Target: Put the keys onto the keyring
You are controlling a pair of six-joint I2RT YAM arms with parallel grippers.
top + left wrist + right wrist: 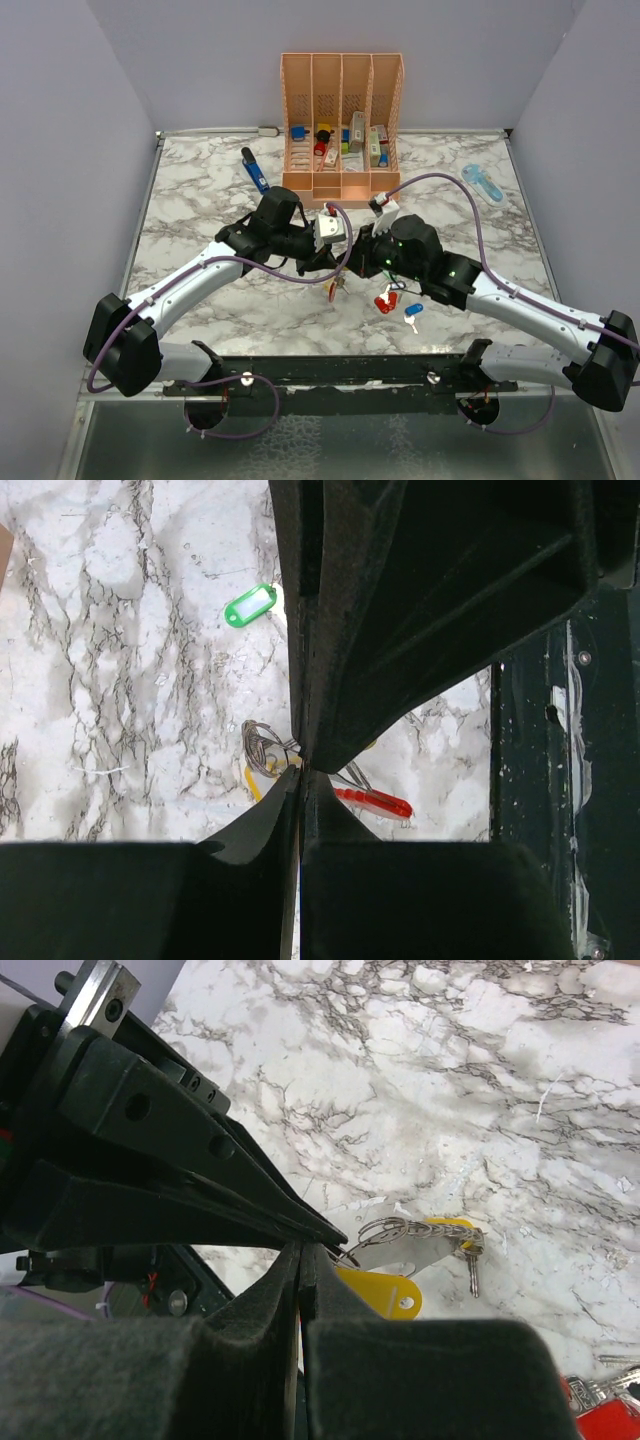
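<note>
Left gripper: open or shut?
Shut. In its wrist view the left gripper has jaws pressed together, no gap, tips by the keyring. Whether it grips it: cannot tell.

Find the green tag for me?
Left wrist view, upper left: the green tag lies on the marble table, beside the left tool, above the silvery ring.

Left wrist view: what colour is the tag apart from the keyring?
The tag is green, white label; left wrist view.

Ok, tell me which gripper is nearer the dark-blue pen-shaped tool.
Left. The left gripper sits just right of the dark-blue pen-shaped tool, closer to the bases; the right gripper meets it at the keyring from the other side, farther from the tool.
</note>
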